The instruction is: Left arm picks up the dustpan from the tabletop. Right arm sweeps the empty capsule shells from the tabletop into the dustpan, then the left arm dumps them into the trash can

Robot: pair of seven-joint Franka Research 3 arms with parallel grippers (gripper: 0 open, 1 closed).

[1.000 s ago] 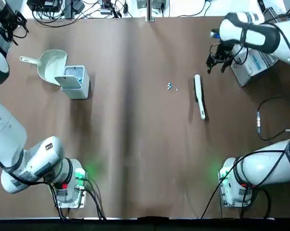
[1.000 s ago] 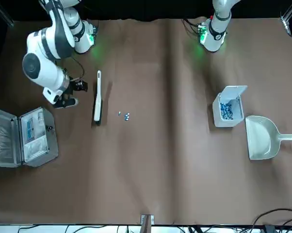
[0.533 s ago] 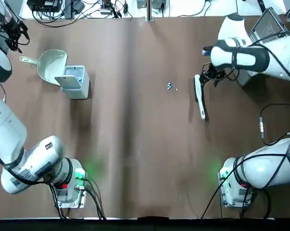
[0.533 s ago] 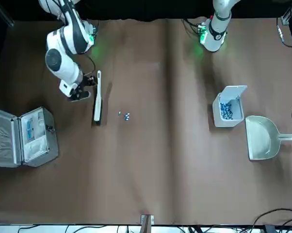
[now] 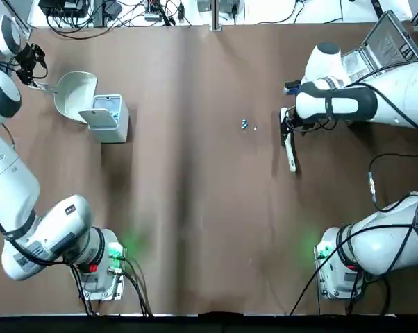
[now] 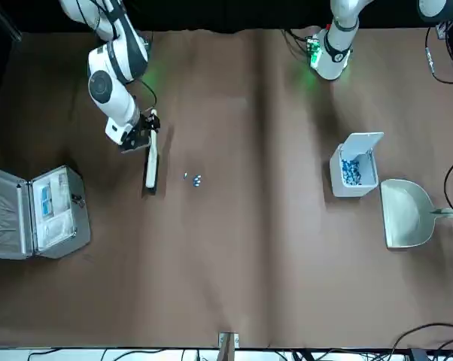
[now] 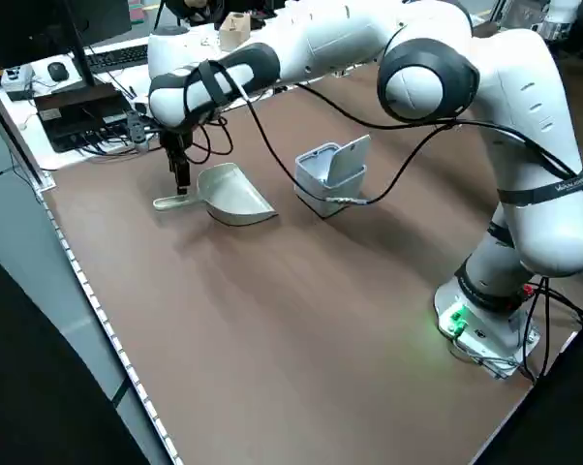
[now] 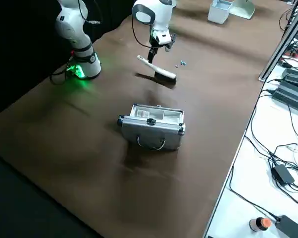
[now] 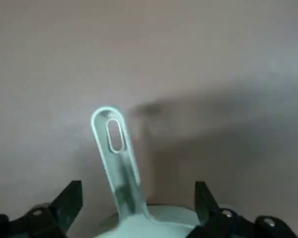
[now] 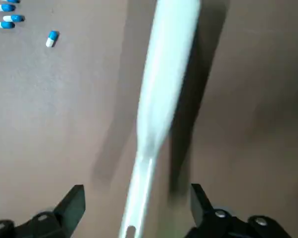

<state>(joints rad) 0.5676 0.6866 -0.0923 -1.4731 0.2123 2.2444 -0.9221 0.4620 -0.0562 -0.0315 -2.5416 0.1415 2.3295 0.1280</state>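
The cream dustpan [image 5: 77, 94] lies on the tabletop [image 5: 195, 208] at the far left, beside the trash can [image 5: 108, 118]. My left gripper [image 9: 137, 198] hovers open over the dustpan's thin handle [image 9: 117, 158], one finger on each side; in the left side view the left gripper [image 7: 180, 176] hangs just above it. Five small blue-white capsule shells [image 5: 247, 125] sit mid-table. My right gripper [image 10: 136, 201] stands open astride the thin end of the white brush [image 10: 164, 84], which lies just right of the capsule shells [image 10: 51, 38].
An open silver case [image 5: 386, 41] stands at the far right, behind the right arm. The trash can [image 6: 354, 169] has its lid tipped up, with blue bits inside. Cables and devices line the far edge.
The right gripper swung from beside the silver case to the brush's handle end. The left gripper came down over the dustpan's handle. Brush, dustpan and shells have not moved.
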